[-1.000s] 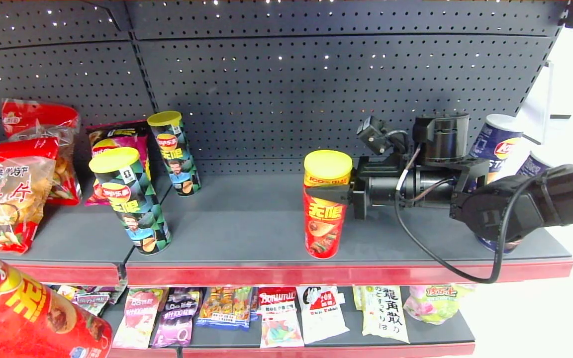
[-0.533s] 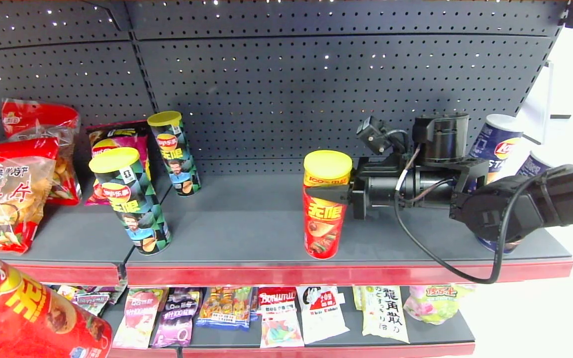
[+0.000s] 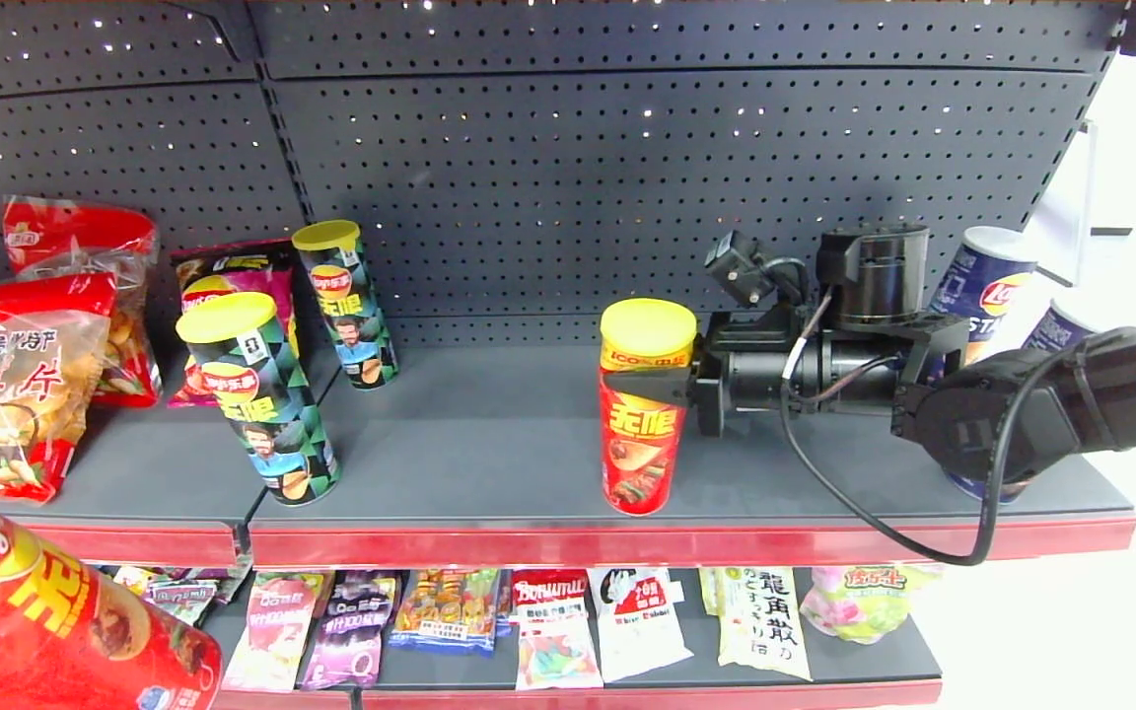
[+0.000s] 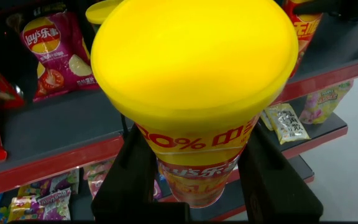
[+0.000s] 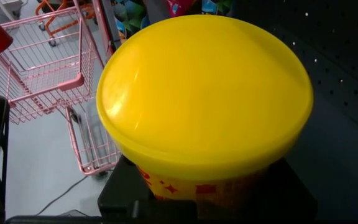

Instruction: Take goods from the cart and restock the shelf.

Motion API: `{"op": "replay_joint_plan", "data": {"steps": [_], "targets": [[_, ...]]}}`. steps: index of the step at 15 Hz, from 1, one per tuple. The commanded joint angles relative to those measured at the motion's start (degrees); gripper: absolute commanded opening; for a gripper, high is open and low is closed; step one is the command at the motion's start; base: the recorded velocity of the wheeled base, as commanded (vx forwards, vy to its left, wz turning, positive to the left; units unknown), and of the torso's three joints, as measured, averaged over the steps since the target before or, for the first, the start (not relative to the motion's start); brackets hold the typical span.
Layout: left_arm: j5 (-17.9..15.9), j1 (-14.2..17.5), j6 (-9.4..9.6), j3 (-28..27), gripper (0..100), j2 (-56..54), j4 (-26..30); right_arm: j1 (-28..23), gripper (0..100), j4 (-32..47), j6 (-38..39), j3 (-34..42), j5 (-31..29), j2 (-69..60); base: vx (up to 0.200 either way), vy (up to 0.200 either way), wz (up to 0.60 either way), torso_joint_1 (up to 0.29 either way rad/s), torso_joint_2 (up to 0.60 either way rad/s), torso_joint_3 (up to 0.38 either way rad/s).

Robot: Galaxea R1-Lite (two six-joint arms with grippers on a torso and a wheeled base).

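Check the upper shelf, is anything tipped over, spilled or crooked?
Nothing stands out. The red can sits upright in the right gripper, jaws shut on it, near the shelf edge. The green cans and snack bags are standing, nothing spilled or crushed.

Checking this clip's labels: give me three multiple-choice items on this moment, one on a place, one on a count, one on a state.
1. Where is the red can held by the right pincer? A on the floor; B on the upper shelf; C on a table.
2. How many green-patterned cans stand on that shelf? A none; B two; C four.
3. The left pincer is: A open; B shut, empty; C shut on a second red can.
Answers: B, it stands upright near the shelf's front; B, both stand at its left end; C, its fingers flank the can.
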Motion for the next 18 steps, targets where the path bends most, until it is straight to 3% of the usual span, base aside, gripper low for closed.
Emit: {"op": "replay_joint_plan", "data": {"steps": [1, 5, 17, 18], "targets": [[-0.01, 0.0, -0.01, 0.01, 0, -0.02, -0.01, 0.27, 0, -0.03, 0.03, -0.07, -0.02, -0.08, 0.0, 0.0, 0.0, 0.0, 0.0, 0.0], [-0.01, 0.0, -0.01, 0.1, 0, -0.28, -0.01, 0.97, 0, -0.12, 3.72, 0.11, -0.02, -0.96, 0.0, 0.0, 0.0, 0.0, 0.0, 0.0], [-0.01, 0.0, -0.01, 0.1, 0, -0.28, -0.01, 0.71, 0, -0.21, 0.82, 2.57, -0.02, -0.87, 0.0, 0.0, 0.0, 0.0, 0.0, 0.0], [-0.01, 0.0, -0.01, 0.1, 0, -0.28, -0.01, 0.71, 100, -0.21, 0.64, 2.66, -0.02, -0.79, 0.0, 0.0, 0.0, 0.0, 0.0, 0.0]]}}
